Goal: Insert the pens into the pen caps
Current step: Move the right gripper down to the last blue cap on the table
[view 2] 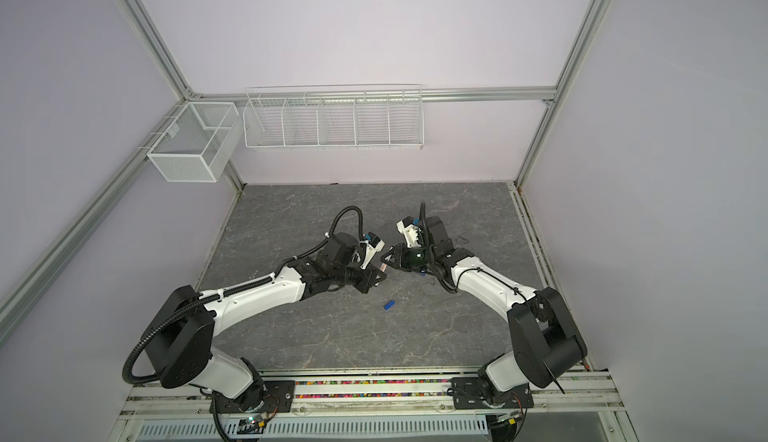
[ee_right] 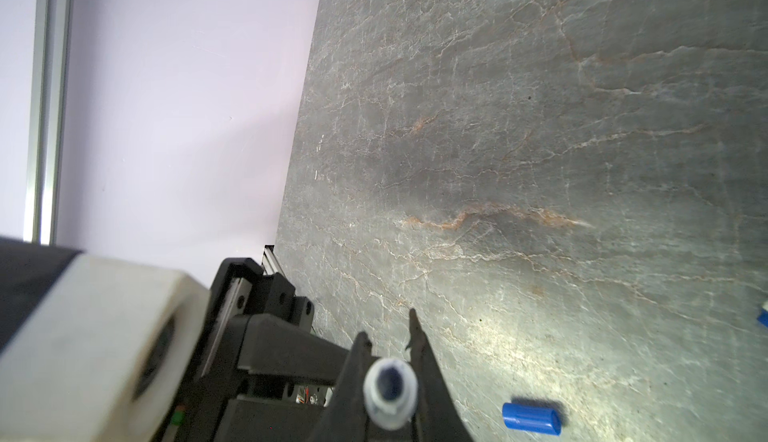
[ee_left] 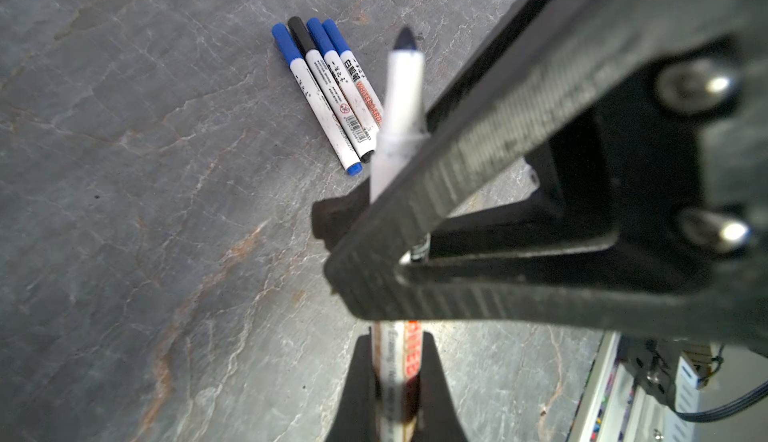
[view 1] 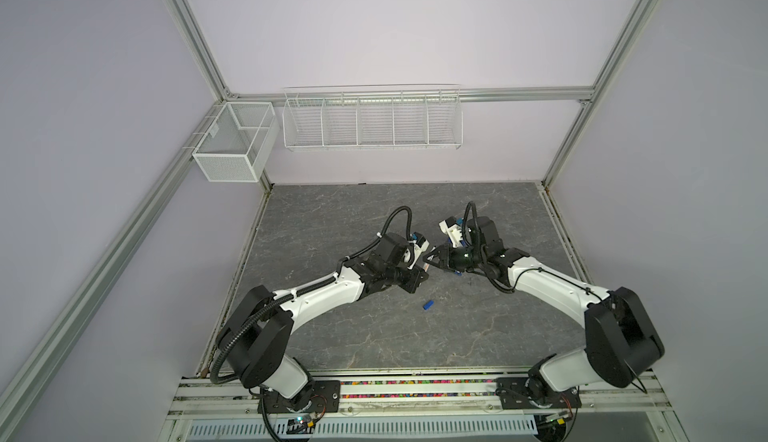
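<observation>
One uncapped white pen (ee_left: pixel 398 99) with a dark tip is held between both grippers above the middle of the table. My left gripper (ee_left: pixel 397 344) is shut on its printed barrel. My right gripper (ee_right: pixel 386 328) is shut on the same pen nearer the tip, which faces the right wrist camera as a white ring (ee_right: pixel 390 394). In both top views the two grippers (view 1: pixel 428 263) (view 2: pixel 384 264) meet tip to tip. A loose blue pen cap (view 1: pixel 428 305) (view 2: pixel 389 305) (ee_right: pixel 532 417) lies on the table just in front of them. Several capped pens (ee_left: pixel 328 91), three blue and one black, lie side by side.
The grey stone tabletop (view 1: pixel 374 336) is bounded by aluminium rails. A white mesh box (view 1: pixel 232 141) hangs on the left wall and a wire rack (view 1: pixel 374 120) on the back wall. The right arm (view 1: pixel 540 282) covers the capped pens in the top views; only a blue speck (view 1: pixel 457 274) shows.
</observation>
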### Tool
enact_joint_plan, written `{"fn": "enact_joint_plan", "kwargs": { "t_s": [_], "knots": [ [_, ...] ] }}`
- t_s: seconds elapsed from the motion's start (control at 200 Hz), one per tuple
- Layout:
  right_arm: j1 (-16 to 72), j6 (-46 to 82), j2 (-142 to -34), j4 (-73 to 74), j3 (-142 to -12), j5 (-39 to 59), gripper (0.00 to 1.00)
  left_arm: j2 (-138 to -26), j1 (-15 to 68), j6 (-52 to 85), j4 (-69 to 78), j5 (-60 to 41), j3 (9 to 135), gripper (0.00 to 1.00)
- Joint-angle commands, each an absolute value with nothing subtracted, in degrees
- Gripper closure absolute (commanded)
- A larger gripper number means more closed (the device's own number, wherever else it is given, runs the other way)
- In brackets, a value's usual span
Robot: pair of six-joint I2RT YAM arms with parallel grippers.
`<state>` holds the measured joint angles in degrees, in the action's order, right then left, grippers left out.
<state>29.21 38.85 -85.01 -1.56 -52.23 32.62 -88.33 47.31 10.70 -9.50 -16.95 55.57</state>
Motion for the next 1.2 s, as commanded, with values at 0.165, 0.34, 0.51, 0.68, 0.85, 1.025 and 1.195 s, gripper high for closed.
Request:
{"fn": "enact_joint_plan", "kwargs": {
  "t_s": [0.165, 0.34, 0.51, 0.68, 0.85, 1.025, 1.195],
  "knots": [
    [29.84, 30.0, -81.54, -14.91, -52.21, 29.3, 0.56, -85.86, 46.78, 15.81, -6.58, -7.48, 52.45, 1.0],
    [33.43, 23.83, -81.57, -25.11, -51.68, 20.71, 0.51, -84.47, 45.14, 17.77, -7.02, -1.49, 51.2, 1.0],
    [39.18, 21.07, -85.0, -30.63, -51.59, 11.58, 0.5, -84.36, 44.82, 17.91, -7.47, -0.96, 51.19, 1.0],
    [43.32, 21.03, -88.93, -30.49, -52.65, 8.46, 0.46, -84.72, 44.81, 17.97, -7.69, -1.74, 51.08, 1.0],
    [46.89, 20.15, -94.63, -31.59, -55.97, 3.57, 0.38, -84.64, 44.78, 17.58, -8.25, -2.26, 51.27, 1.0],
    [49.37, 19.37, -99.48, -32.37, -59.14, -1.26, 0.36, -84.27, 44.8, 17.54, -8.44, -2.26, 50.82, 1.0],
    [50.19, 20.1, -101.78, -33.9, -61.32, -7.07, 0.37, -84.02, 44.78, 17.57, -8.83, -2.19, 50.52, 1.0]
  ]
}}
